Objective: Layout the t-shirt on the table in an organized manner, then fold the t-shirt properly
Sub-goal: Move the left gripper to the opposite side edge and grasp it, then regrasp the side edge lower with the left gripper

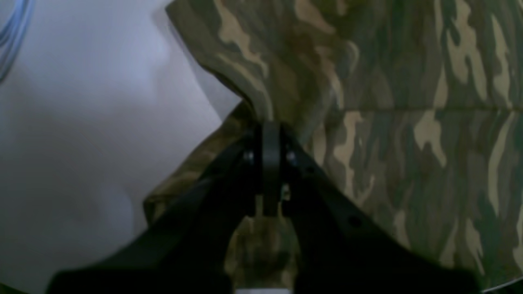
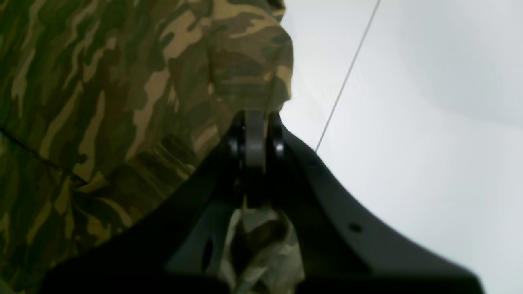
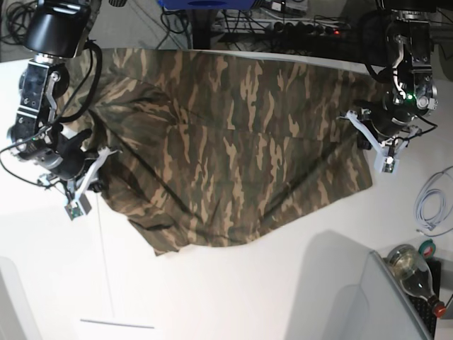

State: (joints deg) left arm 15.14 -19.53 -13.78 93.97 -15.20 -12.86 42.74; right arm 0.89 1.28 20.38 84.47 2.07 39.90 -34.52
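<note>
Stretching across the upper half of the white table (image 3: 233,297), the camouflage t-shirt (image 3: 233,142) is spread wide between the two arms, its near edge uneven and sagging toward a folded corner at the lower left of the base view. Nearest the camera there, bare tabletop runs to a glass bottle (image 3: 410,265) and a coiled white cable (image 3: 432,205) at the right edge. On that view's right, the left gripper (image 1: 270,159) is clamped tight on the shirt's edge, with a bunch of cloth showing behind the closed jaws and the fabric rising away from it. On the opposite side, the right gripper (image 2: 255,139) is likewise pinched closed on a gathered edge of the shirt, beside the thin dark seam line (image 2: 347,77) in the tabletop. Beyond the shirt's far edge lie tangled cables (image 3: 283,21) and dark equipment.
</note>
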